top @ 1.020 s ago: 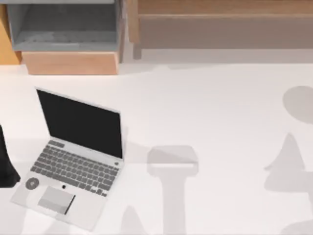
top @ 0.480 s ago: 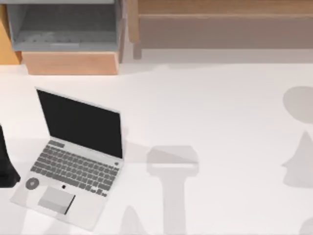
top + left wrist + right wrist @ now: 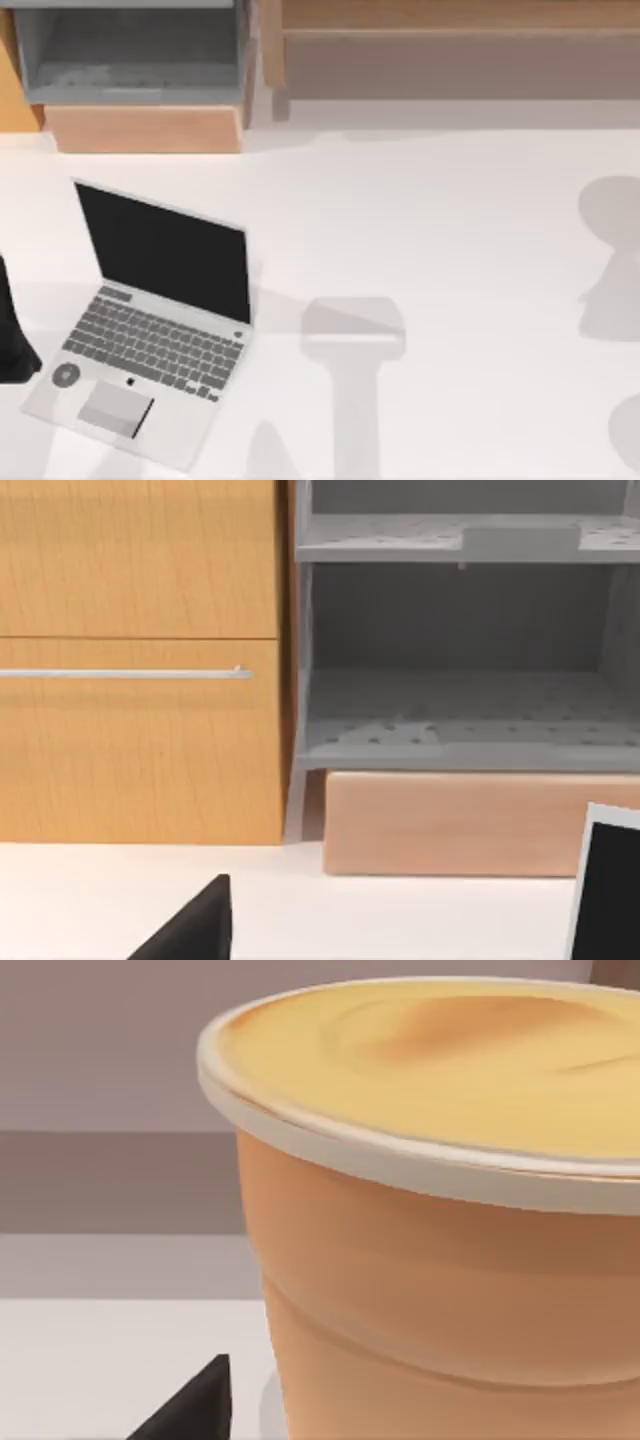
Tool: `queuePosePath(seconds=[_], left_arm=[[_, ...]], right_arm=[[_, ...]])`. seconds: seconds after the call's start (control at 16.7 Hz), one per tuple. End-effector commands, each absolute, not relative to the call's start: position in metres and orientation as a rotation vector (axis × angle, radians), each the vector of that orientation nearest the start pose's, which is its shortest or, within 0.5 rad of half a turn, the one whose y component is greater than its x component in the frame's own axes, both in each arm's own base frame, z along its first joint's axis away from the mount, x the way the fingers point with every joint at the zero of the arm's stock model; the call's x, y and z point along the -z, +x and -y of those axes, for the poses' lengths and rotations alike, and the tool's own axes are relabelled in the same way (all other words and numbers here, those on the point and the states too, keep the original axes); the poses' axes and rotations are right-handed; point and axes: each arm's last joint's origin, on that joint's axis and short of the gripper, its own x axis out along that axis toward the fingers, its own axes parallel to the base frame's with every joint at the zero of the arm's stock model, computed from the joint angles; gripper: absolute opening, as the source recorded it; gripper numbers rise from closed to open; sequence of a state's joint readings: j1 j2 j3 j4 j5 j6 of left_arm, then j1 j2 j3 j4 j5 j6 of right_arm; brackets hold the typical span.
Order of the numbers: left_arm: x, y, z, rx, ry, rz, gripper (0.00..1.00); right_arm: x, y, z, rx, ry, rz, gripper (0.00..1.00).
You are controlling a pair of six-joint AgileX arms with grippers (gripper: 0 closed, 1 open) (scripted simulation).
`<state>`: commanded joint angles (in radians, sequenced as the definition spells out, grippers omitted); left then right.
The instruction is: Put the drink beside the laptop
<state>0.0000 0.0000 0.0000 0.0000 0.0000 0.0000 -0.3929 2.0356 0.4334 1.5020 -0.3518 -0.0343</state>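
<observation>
The drink [image 3: 440,1220] is a tan-orange tapered cup with a pale rim and a yellow-orange top marked by a darker streak. It looms very close in the right wrist view. One dark fingertip [image 3: 203,1402] of my right gripper stands beside the cup's base, a small gap away from its wall, with the jaws spread. The silver-white laptop [image 3: 150,330] stands open at the table's left, its black screen upright. My left arm [image 3: 12,340] rests at the far left edge beside the laptop, and one of its fingertips [image 3: 200,925] stands far out to the side.
A grey open shelf [image 3: 130,50] on a wooden base and an orange cabinet [image 3: 140,660] stand behind the laptop. A long wooden unit [image 3: 450,50] lines the back. The white table [image 3: 450,250] stretches wide between the laptop and the right edge.
The arm shadow at the table's right has slid further right and shrunk. The laptop and my left arm have not moved.
</observation>
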Motion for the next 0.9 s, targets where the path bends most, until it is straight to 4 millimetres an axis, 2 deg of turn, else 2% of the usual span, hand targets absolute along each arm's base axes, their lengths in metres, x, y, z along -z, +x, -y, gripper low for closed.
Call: queuePosePath(seconds=[0.24, 0.54, 0.9], left_arm=[[-0.16, 0.106, 0.001, 0.0, 0.0, 0.0, 1.0], [-0.16, 0.106, 0.001, 0.0, 0.0, 0.0, 1.0], [-0.16, 0.106, 0.001, 0.0, 0.0, 0.0, 1.0]], right_arm=[[-0.075, 0.311, 0.1, 0.017, -0.011, -0.097, 1.0], [-0.075, 0.317, 0.099, 0.017, -0.01, -0.099, 1.0], [-0.075, 0.317, 0.099, 0.017, -0.01, -0.099, 0.55]])
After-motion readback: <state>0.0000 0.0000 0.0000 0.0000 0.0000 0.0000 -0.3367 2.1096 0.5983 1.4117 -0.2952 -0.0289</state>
